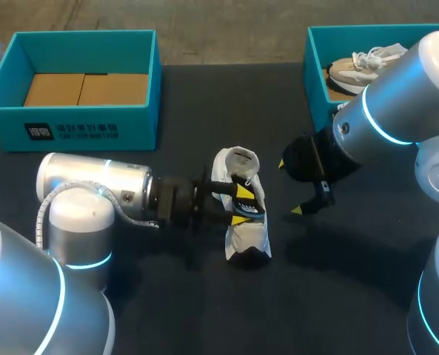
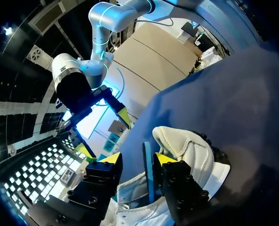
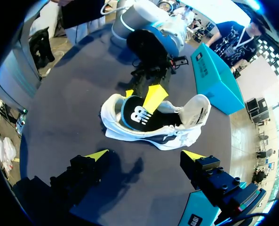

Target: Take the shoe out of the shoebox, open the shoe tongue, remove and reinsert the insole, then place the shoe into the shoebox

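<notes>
My left gripper (image 1: 241,205) is at mid table, reaching into the white shoe (image 1: 247,237) from the side. Its fingers are spread, w/ the insole (image 1: 255,209) between them. In the left wrist view the gripper (image 2: 138,158) has the insole (image 2: 147,174) standing on edge, blue rim up. It sits against one finger (image 2: 163,158), and a gap w/ white shoe fabric showing separates it from the other, so I read it as released, not clamped. The shoe (image 2: 186,146) lies just ahead of and under the tips.

From the right wrist view the insole (image 3: 137,113) sticks partly out of the shoe (image 3: 113,125). It's black w/ a blue rim, and one yellow tip of the left arm is in front of it, the other behind.

My right gripper (image 1: 289,188) hangs near the shoe on its right side, apart from it. The fingers are wide apart w/ nothing between them. Same in its own view: the gripper (image 3: 145,154) is spread, w/ only dark table (image 3: 59,122) below.

The shoe lies on the table (image 1: 167,296), outside both boxes, toe toward the far edge and dark heel toward me. The left shoebox (image 1: 86,129) is teal and stands at the far left, brown cardboard floor showing. The right shoebox (image 1: 315,66) at the far right holds a second shoe (image 1: 360,66), beige w/ white laces, partly hidden by my right arm.
</notes>
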